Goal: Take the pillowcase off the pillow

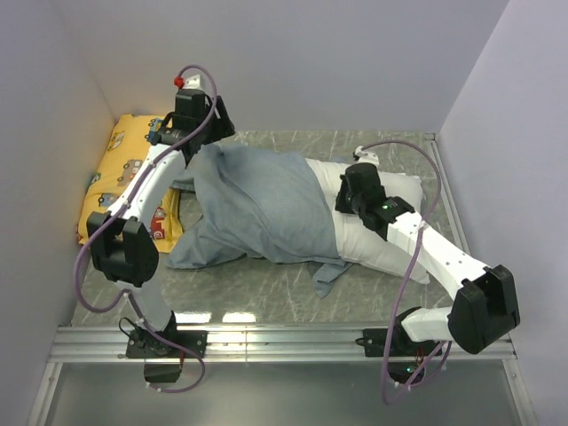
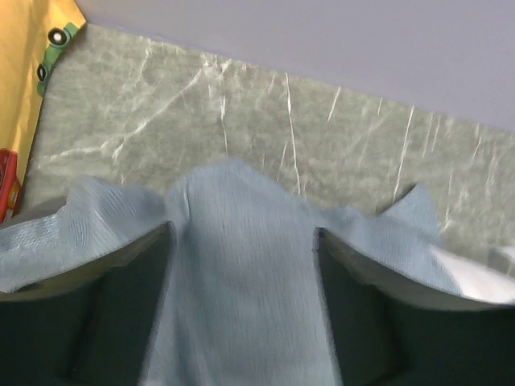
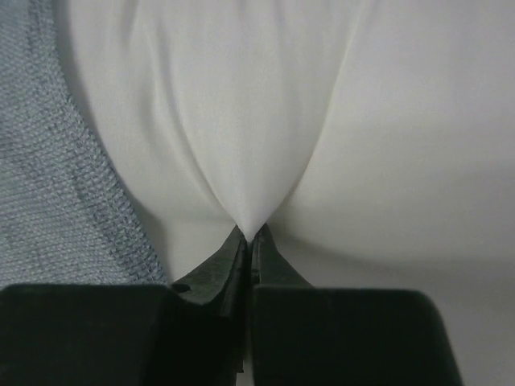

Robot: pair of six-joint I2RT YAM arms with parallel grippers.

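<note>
Two outstretched arms: left gripper [image 2: 241, 233] open at bunched pillowcase [image 1: 266, 209], right gripper [image 3: 249, 237] tight on the pillow [image 3: 362, 121].

Pillowcase [image 1: 262, 209]: soft blue-grey cloth, rumpled, covering only the left part of the pillow; its far-left corner is drawn up off the table and a loose flap trails at the near edge.
Pillow [image 1: 368, 247]: plump, plain white, lying flat mid-table; right part bare, its cloth pinched into a pleat.

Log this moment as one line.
left gripper: open at pillowcase | right gripper: shut on pillow | pillowcase: partly off, pillow's right end bare
</note>
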